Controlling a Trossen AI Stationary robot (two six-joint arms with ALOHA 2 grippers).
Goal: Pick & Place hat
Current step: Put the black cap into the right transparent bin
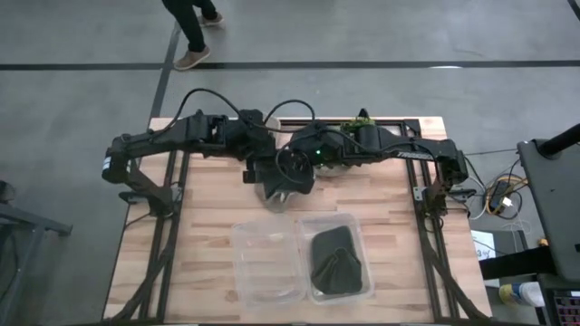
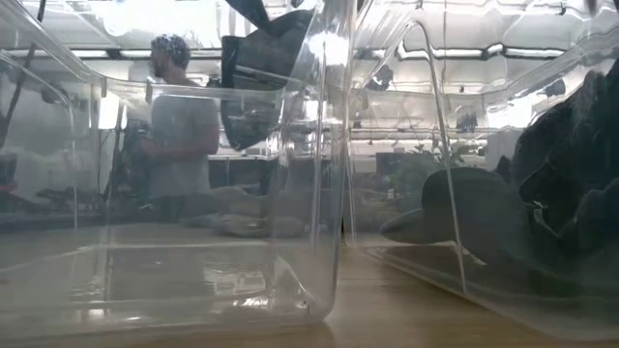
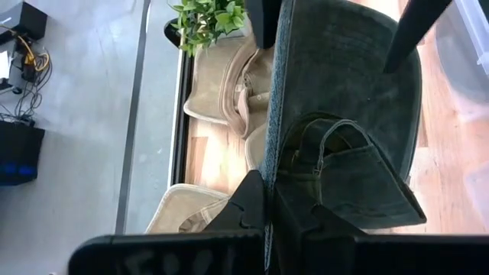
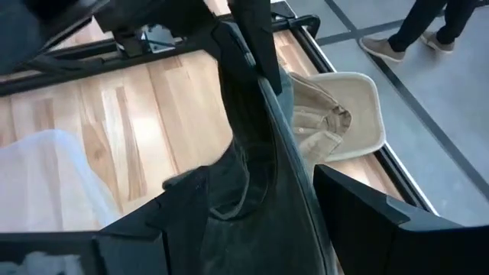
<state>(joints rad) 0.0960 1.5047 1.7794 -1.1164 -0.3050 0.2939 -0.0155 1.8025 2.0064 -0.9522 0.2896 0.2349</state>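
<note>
While both arms meet over the middle rear of the table (image 1: 208, 195), a dark hat (image 1: 283, 186) hangs between them, clear of the wooden surface and just behind the two clear bins. The left claw (image 3: 267, 210) is pressed together on the hat's edge, its fingers pinching the fabric so the crown hangs open below; this grip keeps the hat from folding. The right claw (image 4: 263, 195) straddles the same hat with its fingers on either side of the brim, but whether they actually clamp the cloth cannot be told from these views. Holding the hat from two sides probably serves to spread it or to pass it from one arm to the other before placement. The left clear bin (image 1: 265, 258) stands empty, while the right clear bin (image 1: 355, 237) already holds another dark hat (image 1: 337, 264), so the held hat is judged to be bound for one of them. Several beige hats (image 3: 218, 84) lie at the table's rear edge beside a small green plant (image 3: 206, 15), likely as stock awaiting pickup. A person's legs (image 1: 192, 32) show on the floor beyond the table.
</note>
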